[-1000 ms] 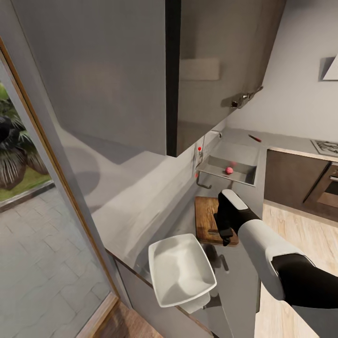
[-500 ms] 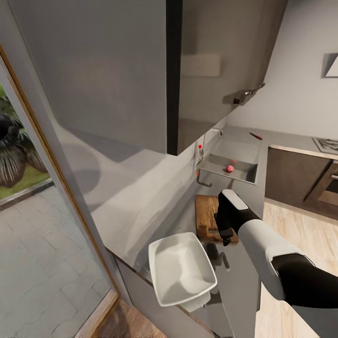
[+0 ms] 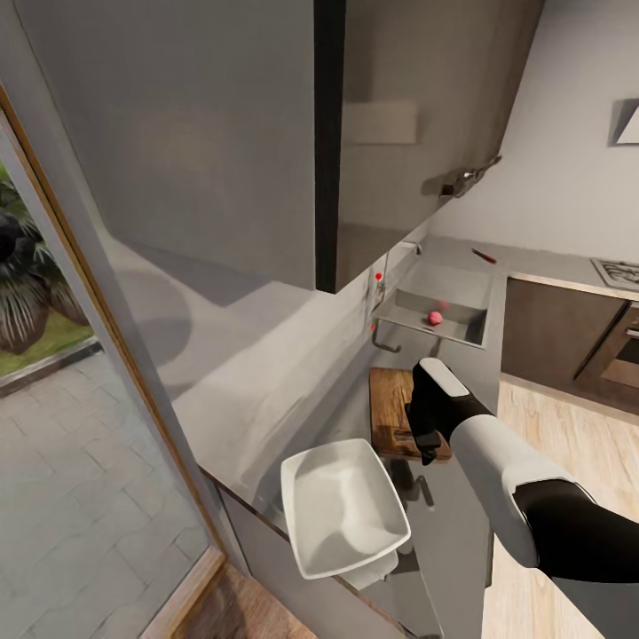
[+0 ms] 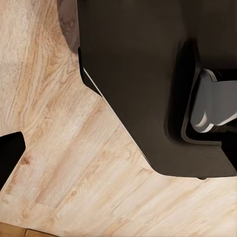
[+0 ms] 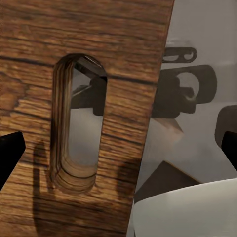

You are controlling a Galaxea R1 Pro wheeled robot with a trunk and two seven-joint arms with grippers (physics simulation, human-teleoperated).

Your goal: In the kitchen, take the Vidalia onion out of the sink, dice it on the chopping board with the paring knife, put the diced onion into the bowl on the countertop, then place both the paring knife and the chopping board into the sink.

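Head view is tilted pretty hard here. The right tool [image 3: 426, 444] hangs over the near end of the chopping board [image 3: 389, 401], just right of centre in the frame, with the white-and-black arm running off to the lower right. In the right wrist view the two dark fingertips [image 5: 11, 154] sit far apart at opposite edges of the frame, so the jaws are spread wide with nothing between them. Right under that camera is the board's handle slot [image 5: 78, 123], with the grey worktop [image 5: 197, 133] showing through it and the white rim of the bowl [image 5: 182, 212] poking in at the bottom right.

The bowl [image 3: 342, 510] is at lower centre of the head view, near the worktop's [image 3: 461, 524] front edge and just beside the board. Further up and right is the sink [image 3: 466, 330], and the small pinkish round onion [image 3: 435, 319] sits inside the basin. The chrome tap [image 3: 383, 342] stands at its left edge. The paring knife [image 3: 483, 258] lies on the worktop above the sink in the frame, well apart from the board.

The left wrist view has wood floor [image 4: 74, 163] and a dark part of the robot's body [image 4: 143, 79]; one dark fingertip [image 4: 10, 153] peeks in at the left edge, so I can't tell whether that tool is spread or closed.
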